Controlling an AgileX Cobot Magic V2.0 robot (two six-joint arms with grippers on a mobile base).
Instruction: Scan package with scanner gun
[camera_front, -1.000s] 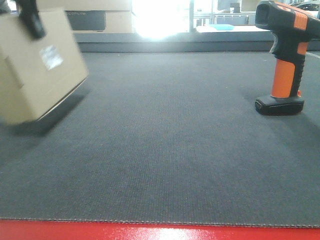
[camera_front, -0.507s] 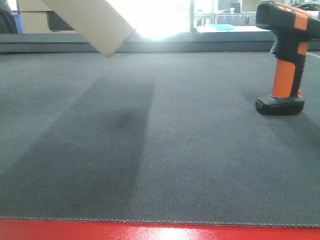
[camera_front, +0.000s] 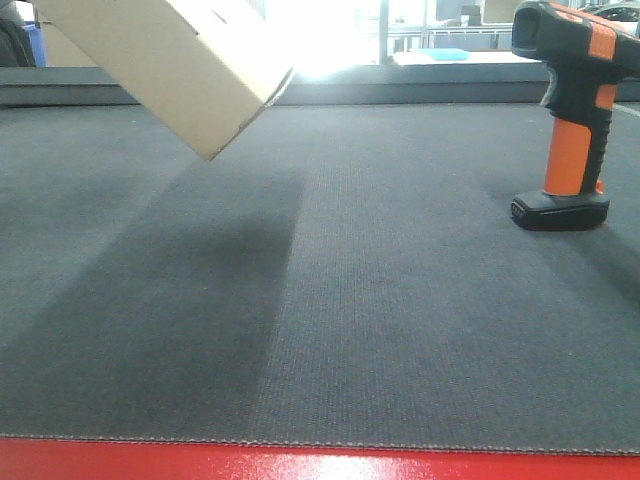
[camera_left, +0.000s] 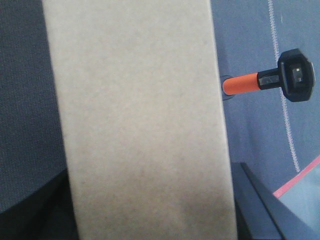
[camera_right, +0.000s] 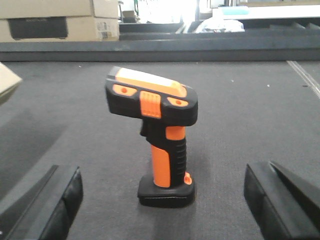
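Note:
The package (camera_front: 170, 60), a plain tan cardboard box, hangs tilted in the air at the upper left, one corner pointing down at the dark mat. It fills the middle of the left wrist view (camera_left: 140, 125), where my left gripper (camera_left: 150, 215) is shut on it, with dark fingers (camera_left: 252, 210) on either side. No label shows. The scanner gun (camera_front: 572, 110) stands upright on its black foot at the right. My right gripper (camera_right: 162, 180) is open, its fingers (camera_right: 55, 205) wide apart, and the scanner gun (camera_right: 160, 135) stands ahead, in line with the gap and untouched.
A raised dark ledge (camera_front: 400, 90) runs along the mat's far edge. Larger tan boxes (camera_right: 55, 22) with a dark panel stand beyond it. A red edge (camera_front: 320, 465) bounds the mat in front. A white stitched line (camera_left: 287, 125) runs past the scanner gun (camera_left: 270, 82).
A second ago the package was low at the left; it swung up and rightward, then came down a little. The scanner gun has not moved.

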